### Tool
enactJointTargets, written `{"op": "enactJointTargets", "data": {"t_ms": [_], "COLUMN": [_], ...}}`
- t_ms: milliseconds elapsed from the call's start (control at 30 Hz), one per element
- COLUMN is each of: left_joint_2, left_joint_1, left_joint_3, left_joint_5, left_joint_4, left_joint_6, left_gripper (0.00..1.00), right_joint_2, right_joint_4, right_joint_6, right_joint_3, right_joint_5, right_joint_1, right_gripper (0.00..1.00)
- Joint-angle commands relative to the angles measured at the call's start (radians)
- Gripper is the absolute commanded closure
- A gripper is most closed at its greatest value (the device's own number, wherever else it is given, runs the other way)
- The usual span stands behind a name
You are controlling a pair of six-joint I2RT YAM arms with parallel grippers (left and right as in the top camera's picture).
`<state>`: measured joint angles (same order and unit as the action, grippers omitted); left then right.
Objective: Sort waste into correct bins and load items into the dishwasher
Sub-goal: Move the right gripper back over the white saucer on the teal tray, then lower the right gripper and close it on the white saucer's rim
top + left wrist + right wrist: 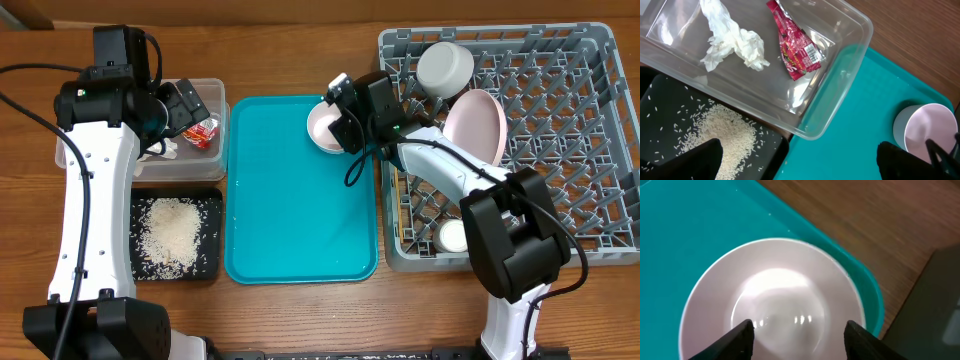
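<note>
The crumpled white tissue (pixel 732 42) and the red snack wrapper (pixel 796 48) lie in the clear plastic tub (pixel 215 95). Rice grains (pixel 168 235) lie in the black tray (pixel 205 268). My left gripper (pixel 799 162) is open and empty, above the tub. The small pinkish bowl (pixel 772 297) sits at the teal tray's far right corner (pixel 325 130). My right gripper (pixel 799 332) is open just above the bowl. The grey dish rack (pixel 590 150) holds the pink plate (pixel 478 125), the grey-white bowl (pixel 445 66) and the white cup (pixel 452 237). Chopsticks are not visible.
The teal serving tray (pixel 290 200) lies between the two bins and the dish rack, with only the bowl on it. The wooden table (pixel 300 320) shows around everything. My right arm reaches from the rack's front edge over its left edge.
</note>
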<state>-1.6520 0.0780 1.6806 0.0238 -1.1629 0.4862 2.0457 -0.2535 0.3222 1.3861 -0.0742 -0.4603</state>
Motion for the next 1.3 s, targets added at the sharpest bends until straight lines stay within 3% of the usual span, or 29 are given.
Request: {"op": "enactJointTargets", "data": {"t_ms": [0,433,733,1100,1167,1267], "left_joint_2": [0.005,0.005,0.005,0.005,0.005,0.005], "left_joint_1": [-0.006,-0.006,-0.006,-0.006,-0.006,-0.006], "left_joint_3": [0.008,0.008,0.008,0.008,0.008,0.008], "left_joint_5": [0.010,0.010,0.010,0.010,0.010,0.010], "left_joint_4": [0.000,0.000,0.000,0.000,0.000,0.000], "left_joint_6": [-0.022,-0.022,-0.022,-0.022,-0.022,-0.022], "left_gripper": [0.00,0.00,0.00,0.00,0.00,0.00], "right_joint_2": [0.025,0.009,-0.092,-0.068,-0.055,-0.035], "right_joint_4": [-0.015,-0.068,-0.063,-0.071,-0.072,-0.084], "right_joint_6": [-0.003,-0.005,-0.008,-0.029,-0.042,-0.042], "right_joint_3": [0.003,0.003,0.010,0.009,0.009,0.008], "right_joint_5": [-0.014,-0.014,0.047,0.042,0.033,-0.012], "right_joint_1": [-0.043,-0.164,-0.139,-0.048,-0.037,-0.026], "right_gripper": [0.40,0.37,0.37,0.37,0.40,0.53]}}
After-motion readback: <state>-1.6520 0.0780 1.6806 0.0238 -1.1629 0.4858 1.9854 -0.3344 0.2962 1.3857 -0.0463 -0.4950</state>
